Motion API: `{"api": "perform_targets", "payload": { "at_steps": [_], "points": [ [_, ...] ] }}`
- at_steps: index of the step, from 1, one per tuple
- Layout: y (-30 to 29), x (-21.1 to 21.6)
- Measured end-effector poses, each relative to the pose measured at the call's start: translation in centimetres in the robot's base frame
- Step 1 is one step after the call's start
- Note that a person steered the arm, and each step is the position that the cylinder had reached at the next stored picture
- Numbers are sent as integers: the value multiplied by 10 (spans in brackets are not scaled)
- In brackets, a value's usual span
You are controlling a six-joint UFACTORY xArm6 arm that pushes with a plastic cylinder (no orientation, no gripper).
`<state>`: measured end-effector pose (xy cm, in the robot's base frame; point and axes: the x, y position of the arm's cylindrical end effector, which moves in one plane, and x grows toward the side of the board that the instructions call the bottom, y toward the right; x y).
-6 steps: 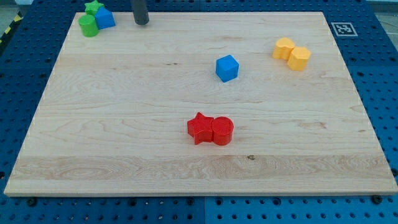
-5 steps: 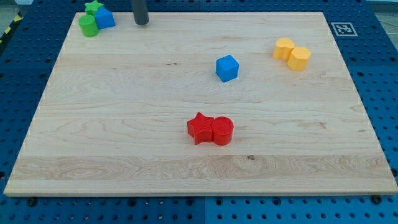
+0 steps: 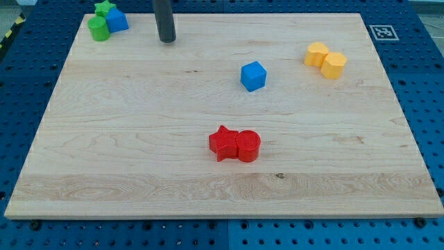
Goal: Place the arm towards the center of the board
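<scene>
The table (image 3: 139, 173) is a pale wooden board with visible grain and a small dark knot near the view's bottom, lying on a blue perforated base (image 3: 430, 83). A black-and-white square marker (image 3: 382, 32) sits at the board's top right corner.

The dark, smooth rod comes down from the view's top, and my tip (image 3: 167, 40) rests on the wood near the top edge, left of the middle, just right of the corner cluster. The arm carries no pincer, so none is seen apart or together.

The glossy red star (image 3: 222, 143) touches the red cylinder (image 3: 248, 146) below centre. The blue cube (image 3: 253, 76) stands alone, right of the tip. Two yellow blocks, one rounded (image 3: 317, 53) and one hexagonal (image 3: 334, 65), touch at the right. At top left huddle a blue block (image 3: 117, 19), a green cylinder (image 3: 98, 28) and a green star (image 3: 104, 8).
</scene>
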<state>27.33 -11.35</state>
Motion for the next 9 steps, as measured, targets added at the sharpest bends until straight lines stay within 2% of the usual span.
{"api": "perform_targets", "payload": {
  "at_steps": [2, 3, 7, 9],
  "points": [
    [0, 66],
    [3, 83],
    [89, 154],
    [142, 163]
  ]
}}
